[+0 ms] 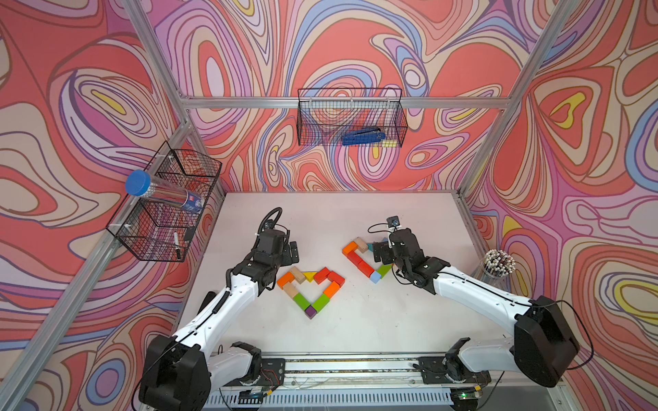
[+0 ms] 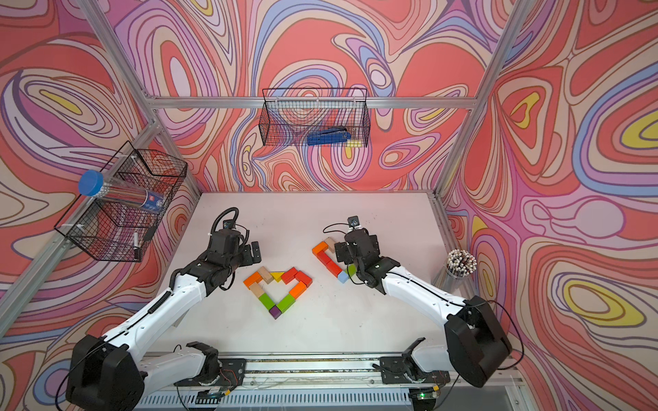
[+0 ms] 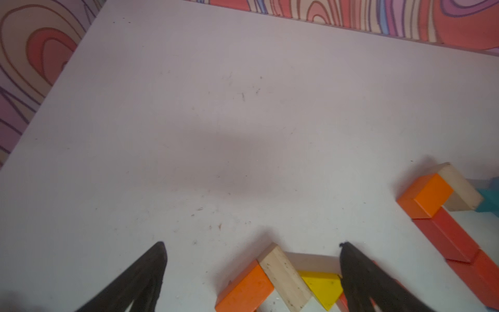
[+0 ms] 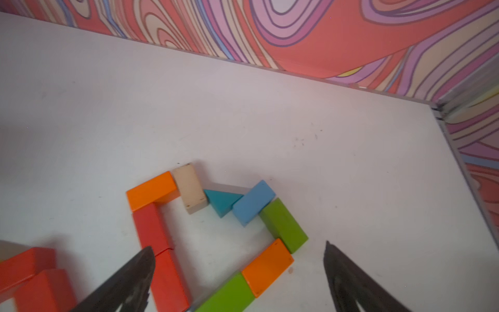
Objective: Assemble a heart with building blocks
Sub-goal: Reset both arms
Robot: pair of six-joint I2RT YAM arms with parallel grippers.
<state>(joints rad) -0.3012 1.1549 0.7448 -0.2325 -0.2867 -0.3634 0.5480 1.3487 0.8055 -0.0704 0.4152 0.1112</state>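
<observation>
The building blocks lie in two heart outlines on the white table (image 1: 338, 220). One heart (image 1: 310, 288) (image 2: 277, 290) near the middle has a purple cube (image 1: 310, 312) at its tip and a yellow wedge (image 3: 322, 289) in its notch. My left gripper (image 1: 290, 253) (image 3: 251, 244) hovers open just behind its left lobe, holding nothing. The other heart (image 1: 358, 256) (image 4: 267, 266), with a teal wedge (image 4: 221, 201) and a light blue brick (image 4: 253, 202), lies to the right. My right gripper (image 1: 381, 254) (image 4: 238, 244) stands open above it, empty, hiding its right side in both top views.
A wire basket (image 1: 350, 117) on the back wall holds a blue stapler (image 1: 361, 136). Another basket (image 1: 167, 206) on the left wall holds a clear tube with a blue cap (image 1: 137, 182). A cup of pencils (image 1: 498, 265) stands at the table's right edge.
</observation>
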